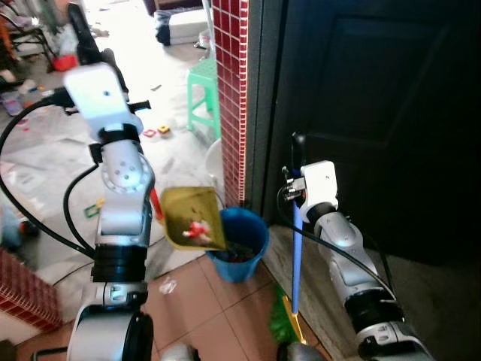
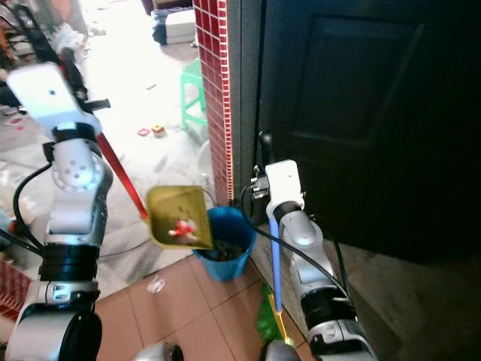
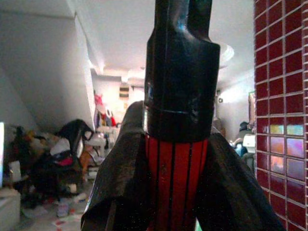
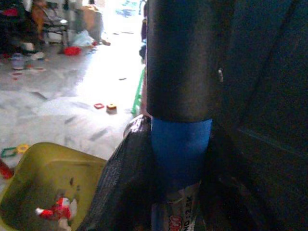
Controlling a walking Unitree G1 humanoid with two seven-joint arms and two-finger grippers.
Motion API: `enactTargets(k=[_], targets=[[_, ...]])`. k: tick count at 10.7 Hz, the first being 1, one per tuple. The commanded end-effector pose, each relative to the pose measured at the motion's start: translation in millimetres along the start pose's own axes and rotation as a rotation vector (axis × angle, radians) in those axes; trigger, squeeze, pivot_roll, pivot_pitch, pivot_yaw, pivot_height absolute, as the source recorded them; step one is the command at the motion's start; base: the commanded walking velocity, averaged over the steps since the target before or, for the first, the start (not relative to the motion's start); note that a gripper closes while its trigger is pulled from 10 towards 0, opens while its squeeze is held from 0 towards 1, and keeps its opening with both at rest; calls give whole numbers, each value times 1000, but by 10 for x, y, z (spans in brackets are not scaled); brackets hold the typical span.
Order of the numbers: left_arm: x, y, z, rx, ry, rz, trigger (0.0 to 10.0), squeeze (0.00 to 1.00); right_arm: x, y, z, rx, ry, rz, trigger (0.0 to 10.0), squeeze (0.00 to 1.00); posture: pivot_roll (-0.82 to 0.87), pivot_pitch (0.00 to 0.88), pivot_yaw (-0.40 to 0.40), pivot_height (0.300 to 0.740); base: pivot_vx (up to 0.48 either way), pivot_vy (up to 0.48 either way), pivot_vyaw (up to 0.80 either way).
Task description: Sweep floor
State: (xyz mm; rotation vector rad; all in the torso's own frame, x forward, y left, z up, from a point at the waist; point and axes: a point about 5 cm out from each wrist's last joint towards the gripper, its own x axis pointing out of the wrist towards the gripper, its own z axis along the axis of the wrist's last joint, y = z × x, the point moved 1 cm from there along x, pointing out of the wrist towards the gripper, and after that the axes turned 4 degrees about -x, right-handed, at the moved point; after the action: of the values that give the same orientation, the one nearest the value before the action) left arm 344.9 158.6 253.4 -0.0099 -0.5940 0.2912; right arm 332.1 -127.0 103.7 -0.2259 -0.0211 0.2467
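Dustpan point(image 1: 194, 216) (yellow plastic, scoop-shaped) tilts over round blue bucket point(image 1: 244, 244).

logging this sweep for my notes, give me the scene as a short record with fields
left gripper: shut on red dustpan handle
dustpan: yellow, tilted over bin, red and white scrap inside
bin: blue, on floor beside red tiled pillar
right gripper: shut on blue broom handle
behind: green stool, dark door
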Motion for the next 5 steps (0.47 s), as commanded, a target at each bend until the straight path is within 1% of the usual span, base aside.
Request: enactTargets(k=[1, 3, 4, 5], targets=[[-13, -50, 135, -8, -89, -32, 10000, 0, 20, -6, 81, -17, -30, -2, 10000, 0, -131, 29, 54, 740, 0, 0, 0], [-78, -163, 139, 15, -115, -94, 10000, 0, 16, -7, 82, -18, -31, -2, 10000, 0, -133, 33, 53, 740, 0, 0, 0], [-124, -234, 110, 8, -107, -120, 10000, 0, 17, -8, 83, -19, -31, -2, 10000, 0, -133, 33, 53, 740, 0, 0, 0], [-269, -394, 29, 18, -94, -214, 10000, 0, 15, -9, 85, -20, -32, -4, 10000, 0, -136, 35, 54, 740, 0, 0, 0]])
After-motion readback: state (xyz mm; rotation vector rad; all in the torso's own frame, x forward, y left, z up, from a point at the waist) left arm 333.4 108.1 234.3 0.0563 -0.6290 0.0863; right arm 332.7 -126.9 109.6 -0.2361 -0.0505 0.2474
